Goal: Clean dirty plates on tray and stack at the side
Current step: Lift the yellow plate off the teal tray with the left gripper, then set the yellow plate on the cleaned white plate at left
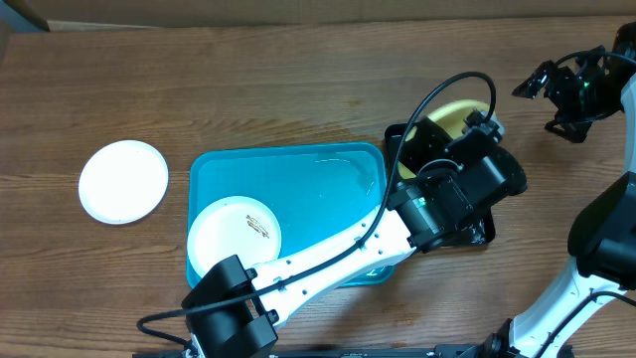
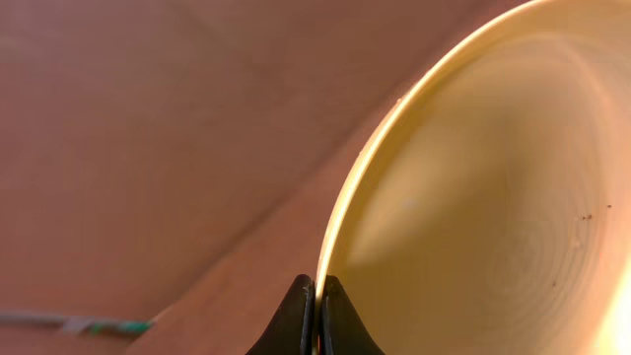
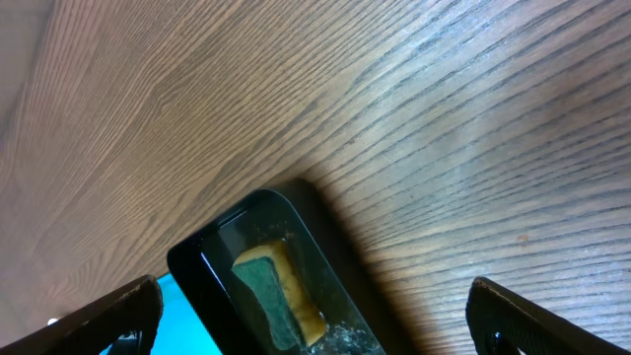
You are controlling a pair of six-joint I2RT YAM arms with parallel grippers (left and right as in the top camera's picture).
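A pale yellow-green plate (image 2: 493, 197) is pinched at its rim by my left gripper (image 2: 317, 288), which is shut on it. From overhead that plate (image 1: 452, 111) is held over the black tray, and my left gripper (image 1: 475, 121) is largely hidden by its own wrist. One white plate (image 1: 235, 237) with a dark smear lies in the turquoise tray (image 1: 298, 169). Another white plate (image 1: 124, 181) rests on the table to the tray's left. My right gripper (image 1: 539, 107) hovers at the far right, open and holding nothing. In its wrist view the right gripper (image 3: 315, 311) has its fingers spread wide.
The narrow glossy black tray (image 3: 197, 258) holds a green and yellow sponge (image 3: 276, 296) and some wet patches. In the overhead view the black tray (image 1: 397, 134) is mostly covered by my left arm. A corner of the turquoise tray (image 3: 182, 330) shows beside it.
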